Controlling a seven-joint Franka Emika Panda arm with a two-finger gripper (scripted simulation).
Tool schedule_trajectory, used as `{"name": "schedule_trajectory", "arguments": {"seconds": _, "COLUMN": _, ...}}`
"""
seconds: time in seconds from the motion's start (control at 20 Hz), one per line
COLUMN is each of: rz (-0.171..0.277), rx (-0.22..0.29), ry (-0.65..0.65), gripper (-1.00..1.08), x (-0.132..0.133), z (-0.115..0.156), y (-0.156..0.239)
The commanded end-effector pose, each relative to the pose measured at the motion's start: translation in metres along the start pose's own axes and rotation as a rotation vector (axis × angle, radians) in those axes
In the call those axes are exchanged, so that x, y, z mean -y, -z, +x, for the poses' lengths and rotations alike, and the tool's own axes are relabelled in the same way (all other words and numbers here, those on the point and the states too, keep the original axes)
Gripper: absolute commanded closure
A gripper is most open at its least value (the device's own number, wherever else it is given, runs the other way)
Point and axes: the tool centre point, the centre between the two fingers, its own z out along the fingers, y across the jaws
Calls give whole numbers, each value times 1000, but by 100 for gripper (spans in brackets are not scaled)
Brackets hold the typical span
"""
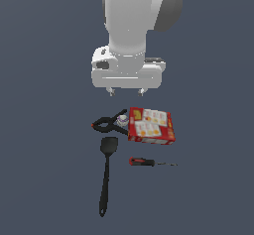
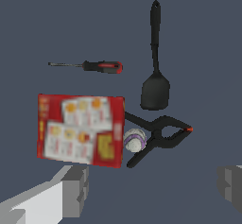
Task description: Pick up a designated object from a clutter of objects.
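On the dark grey surface, listed from the exterior view's left to its right:

Clamp: black clamp (image 1: 108, 123) (image 2: 158, 138) with looped jaws and orange tips, lying flat at the left of the group.

Spatula: all-black spatula (image 1: 105, 172) (image 2: 155, 67), the longest item; squarish head just below the clamp without clearly touching it, thin handle running toward the bottom of the exterior view; it lies free, nothing holding it.

Whitish item: small rounded object (image 1: 121, 121) (image 2: 134, 140), tucked between the clamp's handles and the box.

Box: red box (image 1: 151, 125) (image 2: 80, 129) with white-orange panels, lying flat, its edge against the clamp's end.

Screwdriver: red-and-black handle (image 1: 142, 162) (image 2: 101, 67), thin shaft pointing to the exterior view's right; apart from the box and beside the spatula's head.

Gripper: gripper (image 1: 126, 91) (image 2: 153, 190) hanging above the clutter, clear of every item; fingers (image 2: 75, 190) spread wide with nothing between them.
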Motion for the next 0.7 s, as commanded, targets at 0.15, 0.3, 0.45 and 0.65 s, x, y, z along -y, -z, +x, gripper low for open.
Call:
{"name": "schedule_trajectory", "arguments": {"seconds": 0.15, "rz": -2, "rx": 2, "ry": 13, "gripper": -92, "x": 3, "z": 0, "y": -1}}
{"name": "schedule_trajectory", "arguments": {"seconds": 0.3, "rz": -7, "rx": 9, "ry": 50, "gripper": -92, "x": 12, "z": 1, "y": -3}}
{"name": "schedule_trajectory", "arguments": {"seconds": 0.45, "rz": -10, "rx": 13, "ry": 74, "gripper": -92, "x": 19, "z": 2, "y": -4}}
{"name": "schedule_trajectory", "arguments": {"seconds": 0.65, "rz": -10, "rx": 13, "ry": 72, "gripper": -92, "x": 18, "z": 2, "y": -4}}
